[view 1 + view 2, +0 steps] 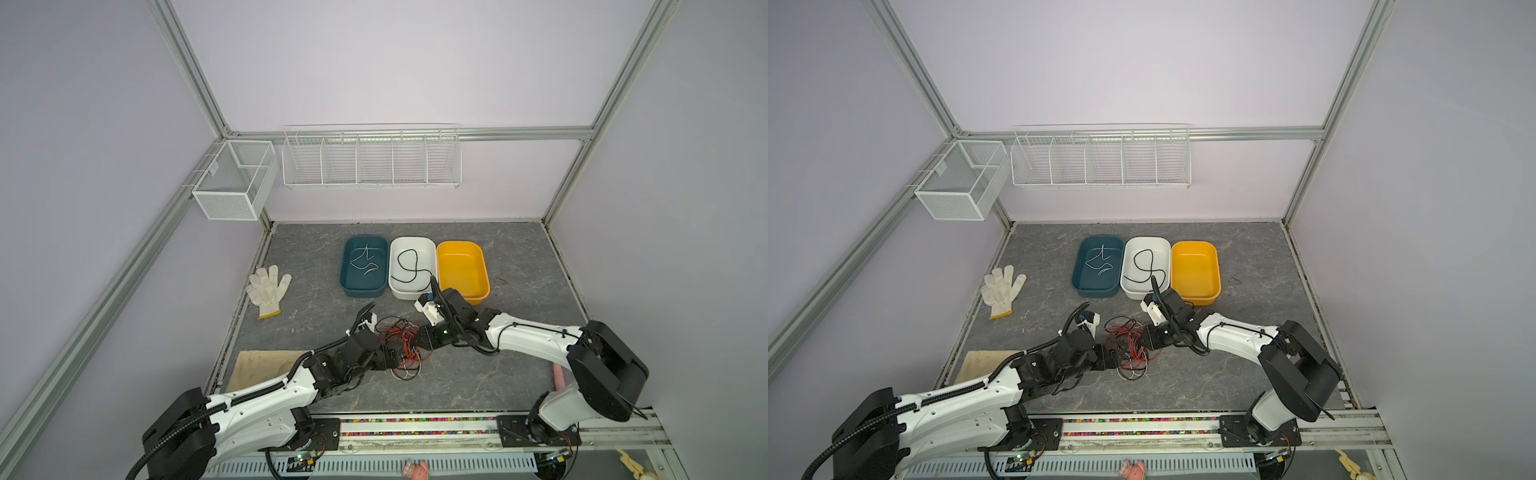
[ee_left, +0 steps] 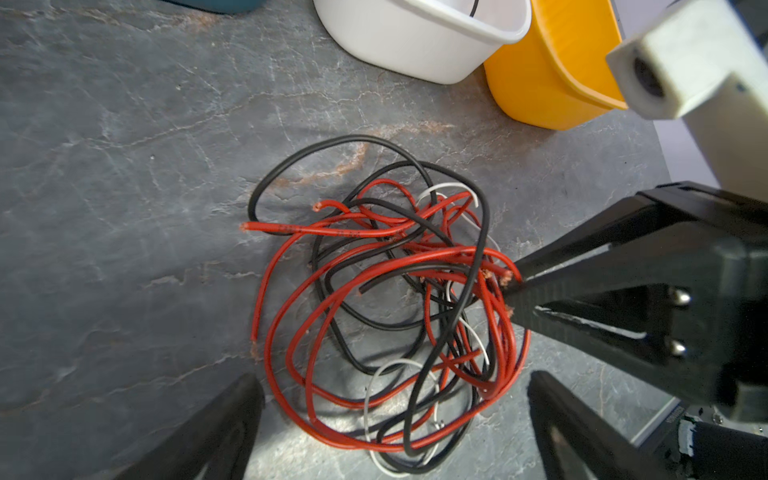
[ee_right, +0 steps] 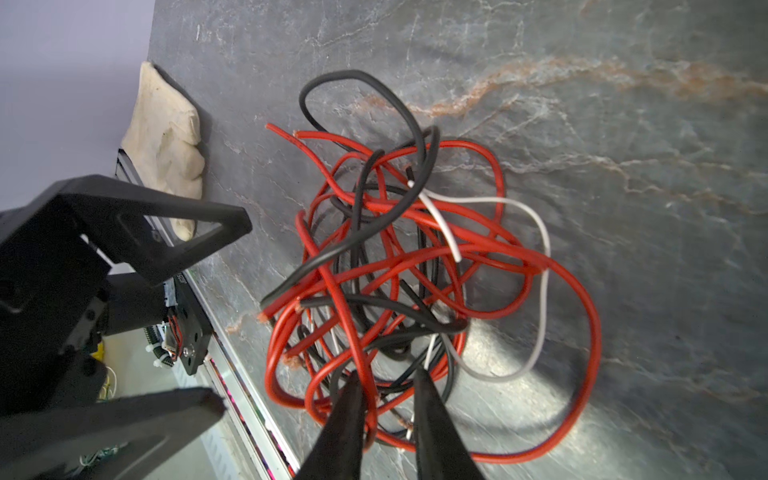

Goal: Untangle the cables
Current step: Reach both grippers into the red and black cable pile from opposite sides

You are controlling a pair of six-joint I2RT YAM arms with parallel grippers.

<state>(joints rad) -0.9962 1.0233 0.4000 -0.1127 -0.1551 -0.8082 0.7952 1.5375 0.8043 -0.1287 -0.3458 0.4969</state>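
Red-orange, black and white cables (image 1: 401, 345) lie knotted in one loose heap on the near middle of the table, between the two claws. The left gripper (image 2: 392, 384) stands wide open at the heap's left side, holding nothing. The right gripper (image 3: 386, 374) sits with its tips in the heap's right side. Its jaws are nearly together with red and black strands between them, but I cannot tell whether those are pinched.

Beyond the heap, three oblong plastic tubs stand in a close row. The teal tub (image 1: 362, 292) on the left holds thin white strands (image 1: 360, 262). The white tub (image 1: 405, 294) in the middle holds one curling black cable (image 1: 409, 266). The yellow tub (image 1: 461, 268) is on the right. In both top views the right arm's wrist hides part of the near rims of the white and yellow tubs.

A white knitted glove (image 1: 268, 289) lies well apart to the left, and a flat beige board (image 1: 266, 368) sits at the near left edge.

The dark grey marbled tabletop (image 1: 498, 365) shows rusty veins. Lilac walls rise inside an aluminium frame. On the far rail hangs a white wire rack (image 1: 370, 160) with dividers, and on the left rail a white mesh basket (image 1: 235, 180).
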